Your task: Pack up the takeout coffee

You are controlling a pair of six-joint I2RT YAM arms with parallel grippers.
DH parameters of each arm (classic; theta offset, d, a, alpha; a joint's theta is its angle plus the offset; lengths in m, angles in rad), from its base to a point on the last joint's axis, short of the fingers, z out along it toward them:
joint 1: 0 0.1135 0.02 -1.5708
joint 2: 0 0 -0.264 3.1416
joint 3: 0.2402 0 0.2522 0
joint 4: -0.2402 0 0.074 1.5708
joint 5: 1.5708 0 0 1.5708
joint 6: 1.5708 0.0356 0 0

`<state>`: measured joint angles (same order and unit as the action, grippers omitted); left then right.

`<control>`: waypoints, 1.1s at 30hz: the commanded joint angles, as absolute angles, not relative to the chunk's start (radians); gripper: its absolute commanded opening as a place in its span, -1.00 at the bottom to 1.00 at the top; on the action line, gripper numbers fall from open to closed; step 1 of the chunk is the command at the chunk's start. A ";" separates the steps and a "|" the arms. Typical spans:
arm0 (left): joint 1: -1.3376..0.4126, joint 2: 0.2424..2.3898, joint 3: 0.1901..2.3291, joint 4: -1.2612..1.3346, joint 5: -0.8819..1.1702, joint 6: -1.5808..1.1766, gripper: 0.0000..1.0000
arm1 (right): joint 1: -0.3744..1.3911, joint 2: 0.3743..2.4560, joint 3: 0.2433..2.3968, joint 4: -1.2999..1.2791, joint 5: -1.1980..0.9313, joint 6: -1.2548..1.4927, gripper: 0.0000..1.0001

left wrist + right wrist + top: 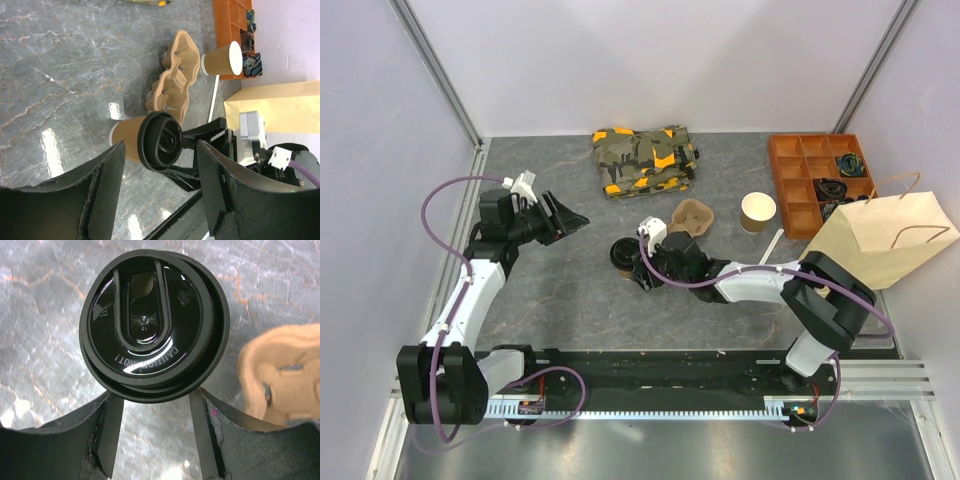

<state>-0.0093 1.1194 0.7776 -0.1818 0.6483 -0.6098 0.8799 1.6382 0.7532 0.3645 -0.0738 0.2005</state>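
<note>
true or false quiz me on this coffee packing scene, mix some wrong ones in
1. The takeout coffee has its black lid on. True.
2. The left gripper holds the cup carrier. False: it is open and empty, well apart from the carrier.
3. The right gripper has a finger on either side of the takeout coffee. True.
4. The takeout coffee is already in the paper bag. False: it is outside the bag, near the cup carrier.
5. The unlidded cup sits in the cup carrier. False: it stands on the table beside the carrier.
</note>
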 commanded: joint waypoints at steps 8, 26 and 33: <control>0.075 1.127 0.761 -0.135 0.724 -0.626 0.33 | 0.882 1.764 0.873 0.482 -0.035 0.238 0.25; 0.167 1.160 0.759 -0.141 0.795 -0.589 0.33 | 0.882 2.005 1.103 0.564 -0.026 0.235 0.12; 0.201 1.177 0.758 -0.135 0.811 -0.578 0.32 | 0.882 2.097 1.183 0.603 -0.025 0.233 0.07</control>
